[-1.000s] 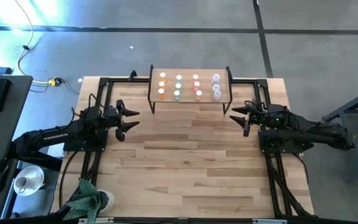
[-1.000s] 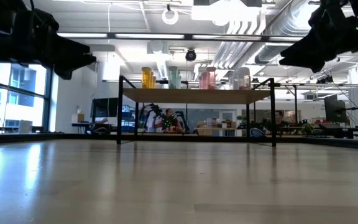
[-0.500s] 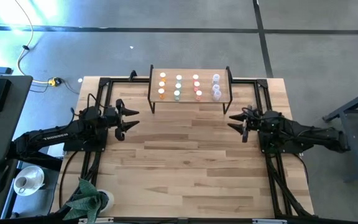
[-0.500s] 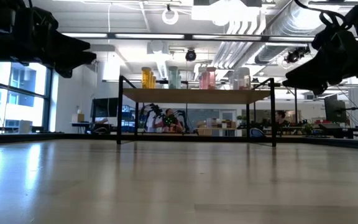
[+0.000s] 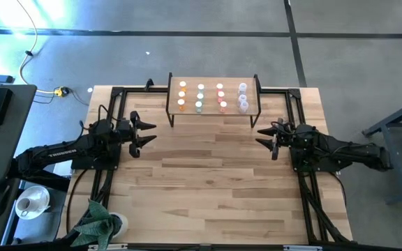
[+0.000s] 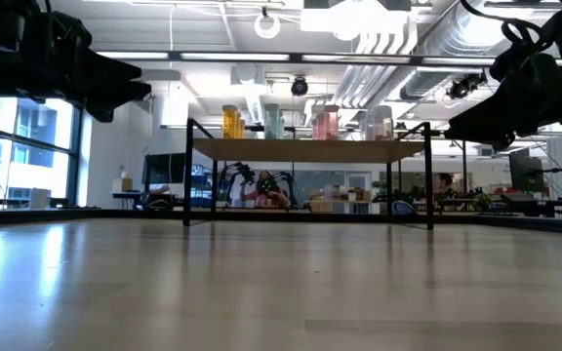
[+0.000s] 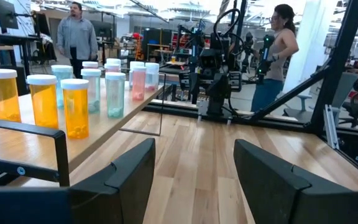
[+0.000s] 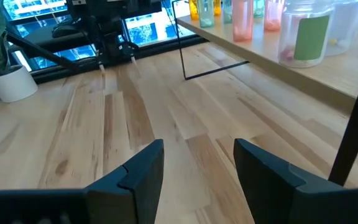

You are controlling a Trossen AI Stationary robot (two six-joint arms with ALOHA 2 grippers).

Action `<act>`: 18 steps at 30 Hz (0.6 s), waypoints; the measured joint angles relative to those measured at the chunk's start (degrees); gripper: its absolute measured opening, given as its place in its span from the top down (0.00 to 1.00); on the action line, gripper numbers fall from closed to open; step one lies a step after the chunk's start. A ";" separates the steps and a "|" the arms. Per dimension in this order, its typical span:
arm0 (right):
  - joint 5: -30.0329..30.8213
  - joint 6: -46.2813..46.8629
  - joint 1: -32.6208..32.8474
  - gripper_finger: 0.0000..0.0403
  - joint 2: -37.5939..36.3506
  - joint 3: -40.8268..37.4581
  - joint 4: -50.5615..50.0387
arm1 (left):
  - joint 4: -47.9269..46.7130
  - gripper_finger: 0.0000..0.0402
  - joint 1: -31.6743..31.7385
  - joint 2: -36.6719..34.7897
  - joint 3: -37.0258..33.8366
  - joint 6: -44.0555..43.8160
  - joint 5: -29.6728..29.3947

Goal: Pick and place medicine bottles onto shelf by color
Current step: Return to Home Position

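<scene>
Now the left gripper [image 5: 148,134] hangs wide and empty, left of and nearer than the shelf [image 5: 213,79]. The medicine bottles [image 5: 200,97] stand on the shelf in colour columns. The right gripper [image 5: 261,135], likewise wide and empty, hangs to the shelf's near right.

shelf [image 6: 310,149]: orange, green, pink, clear bottles [image 6: 273,122] on top | left hand [image 6: 128,93], right hand [image 6: 464,116] raised either side

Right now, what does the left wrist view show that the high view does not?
Only the left wrist view: a person behind the shelf, a second person beyond the table. Only the high view: a potted plant at the table's corner. Both: medicine bottles grouped by colour on the shelf, the open left pincer, the right arm opposite.
</scene>
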 joint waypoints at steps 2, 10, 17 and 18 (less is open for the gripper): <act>0.00 0.00 0.02 0.54 0.00 0.00 -0.02 | -0.01 0.48 0.00 0.00 0.00 0.00 0.00; 1.00 0.61 0.00 0.54 0.00 0.00 0.00 | -0.01 0.48 0.00 0.00 0.00 0.00 0.01; 1.03 1.45 0.00 0.54 0.00 0.00 -0.02 | -0.02 0.48 0.00 0.00 0.00 0.00 0.02; 1.04 1.21 0.00 0.54 0.00 0.00 -0.02 | -0.02 0.48 0.00 0.00 0.00 -0.01 0.02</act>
